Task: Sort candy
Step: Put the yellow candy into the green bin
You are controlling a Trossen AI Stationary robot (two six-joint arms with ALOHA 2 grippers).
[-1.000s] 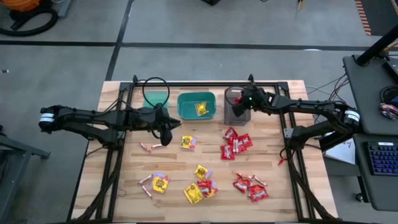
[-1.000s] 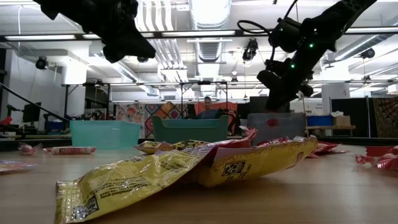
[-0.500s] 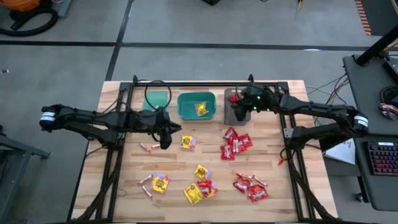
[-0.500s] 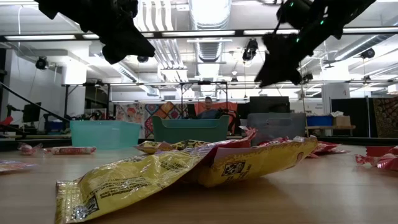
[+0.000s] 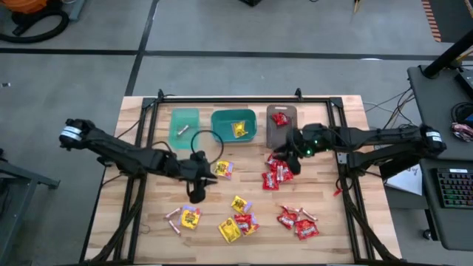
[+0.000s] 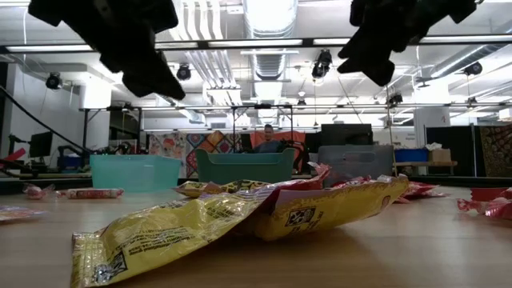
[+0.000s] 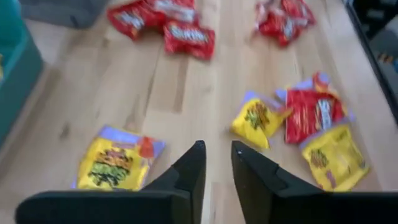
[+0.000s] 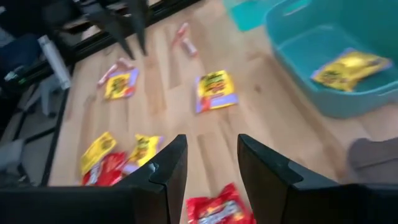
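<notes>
The candy lies spread over the wooden table: yellow packets, red packets and thin pinkish sticks. A stick lies in the light teal bin. A yellow packet lies in the teal bin, and a red packet in the grey-brown bin. My left gripper hangs open over bare wood near a yellow packet. My right gripper hangs open above the red cluster. Both are empty.
A black metal frame runs round the table's far side and both sides. The three bins stand in a row at the far edge. Bare wood lies between the candy heaps, at the middle and toward the near left corner.
My left gripper has swung from beside the bins toward the table's near edge and come lower. My right gripper has drawn back from over the grey-brown bin toward the near edge and risen, tipping more level. A red packet now shows in that bin.
</notes>
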